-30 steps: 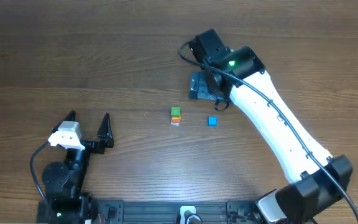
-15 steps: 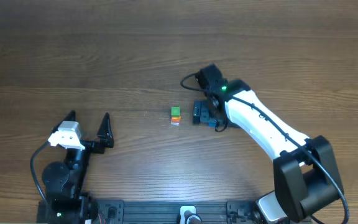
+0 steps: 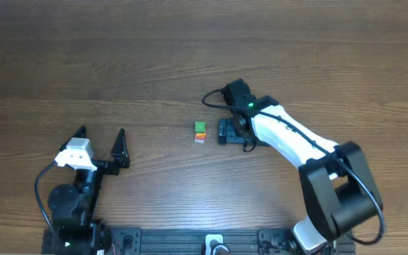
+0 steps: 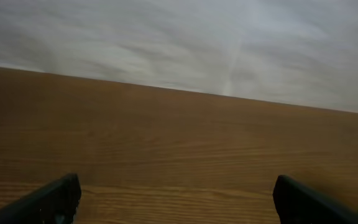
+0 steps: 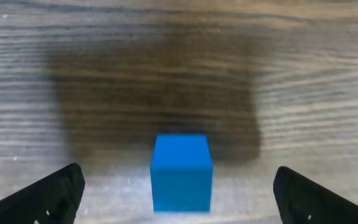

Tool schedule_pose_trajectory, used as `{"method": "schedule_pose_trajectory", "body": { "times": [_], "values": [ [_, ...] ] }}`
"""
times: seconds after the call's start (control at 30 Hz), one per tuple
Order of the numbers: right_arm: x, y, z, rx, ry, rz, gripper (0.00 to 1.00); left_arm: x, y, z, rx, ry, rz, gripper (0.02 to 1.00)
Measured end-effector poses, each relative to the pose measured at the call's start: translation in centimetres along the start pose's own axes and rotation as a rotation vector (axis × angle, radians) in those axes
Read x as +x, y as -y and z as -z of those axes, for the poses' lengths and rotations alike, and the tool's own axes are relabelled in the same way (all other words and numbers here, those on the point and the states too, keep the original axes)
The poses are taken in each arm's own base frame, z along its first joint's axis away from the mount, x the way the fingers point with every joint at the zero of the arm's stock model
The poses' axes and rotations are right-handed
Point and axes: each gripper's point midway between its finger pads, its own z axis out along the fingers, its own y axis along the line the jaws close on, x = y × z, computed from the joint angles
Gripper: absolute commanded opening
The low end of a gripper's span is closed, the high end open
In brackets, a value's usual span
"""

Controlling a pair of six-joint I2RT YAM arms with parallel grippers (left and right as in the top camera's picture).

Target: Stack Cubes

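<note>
My right fingers (image 5: 51,190) stand wide apart on either side of the blue cube (image 5: 181,168), low over the counter (image 3: 119,57), just right of the green-on-orange stack (image 3: 200,130). A shallow or skewed pinch could twist the cube loose, or a careless carry could topple that stack. My left fingers (image 3: 121,145) are apart too, at near left.

- Blue cube (image 5: 181,171), framed by the black right gripper (image 5: 180,193).
- Green cube (image 3: 200,127) on an orange cube (image 3: 200,134), just beside that gripper.
- Brown wood-grain surface (image 3: 119,57); white right arm (image 3: 289,138) with a green light (image 3: 249,107).
</note>
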Motion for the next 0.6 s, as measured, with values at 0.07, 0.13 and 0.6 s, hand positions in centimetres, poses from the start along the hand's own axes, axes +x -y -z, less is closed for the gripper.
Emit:
{"method": "schedule_pose_trajectory", "body": {
  "times": [0.07,0.13,0.6],
  "values": [
    [-0.03,-0.04,-0.56,0.003,-0.006,0.005,0.952,0.00,0.00,0.00,0.000,0.000,0.000,0.998],
    [-0.08,-0.02,-0.94,0.005,-0.009,0.005,0.932,0.00,0.00,0.00,0.000,0.000,0.000,0.998],
    [-0.53,0.11,-1.02,0.001,0.002,0.010,0.443,0.00,0.00,0.00,0.000,0.000,0.000,1.000]
  ]
}}
